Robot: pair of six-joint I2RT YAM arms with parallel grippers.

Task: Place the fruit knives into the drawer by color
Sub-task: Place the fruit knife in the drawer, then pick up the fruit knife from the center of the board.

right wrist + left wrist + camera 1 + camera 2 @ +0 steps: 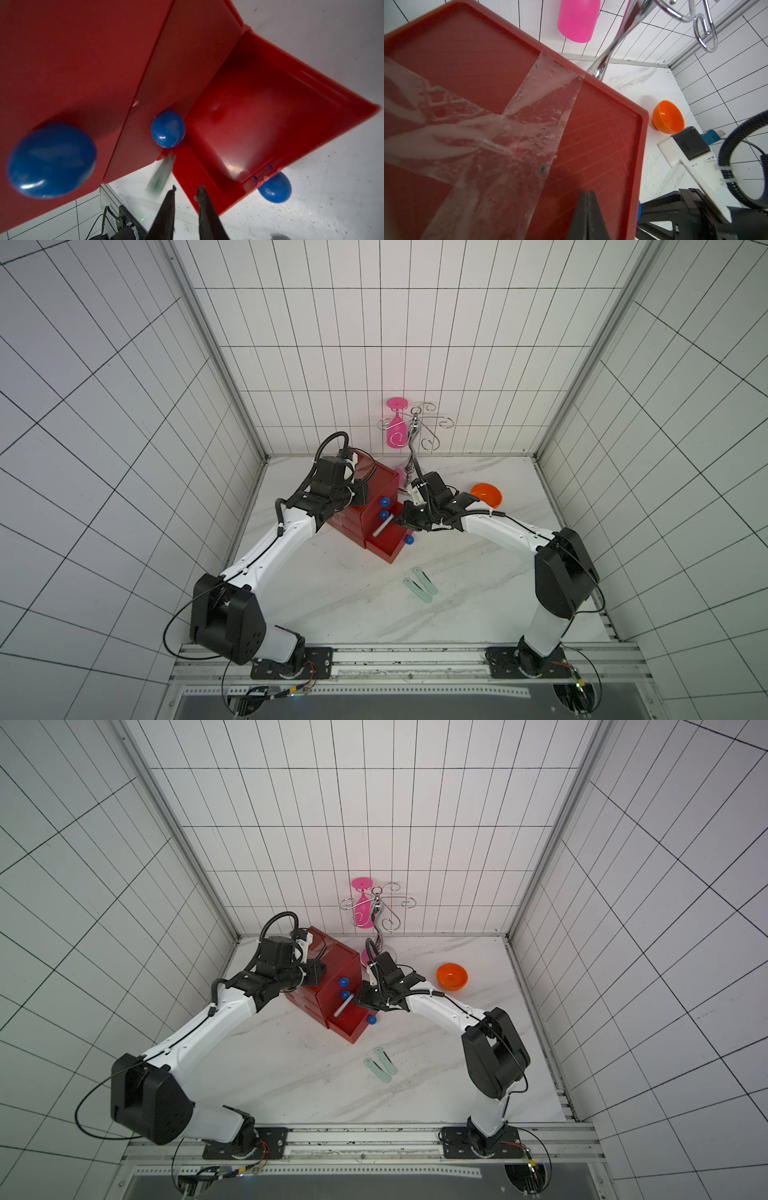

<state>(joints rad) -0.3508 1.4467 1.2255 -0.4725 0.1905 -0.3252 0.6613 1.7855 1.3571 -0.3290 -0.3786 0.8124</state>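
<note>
The red drawer [376, 506] chest stands at the back left, and its bottom drawer [388, 547] is pulled out. My right gripper [186, 190] hangs open at that drawer's near corner with nothing between its fingers. Just ahead of it a pale greenish fruit knife [160, 176] shows blurred and free beside the middle blue knob [168, 128]. In both top views this knife [382, 527] slants over the open drawer. I cannot tell whether it touches the drawer. Two mint green knives [415, 591] [424, 580] lie on the table. My left gripper [588, 192] is shut, its tips on the taped top [529, 124] of the chest.
An orange bowl [486, 494] sits at the back right of the marble table. A chrome hook rack [415, 427] with a pink glass [397, 433] hanging from it stands behind the chest by the back wall. Tiled walls close in three sides.
</note>
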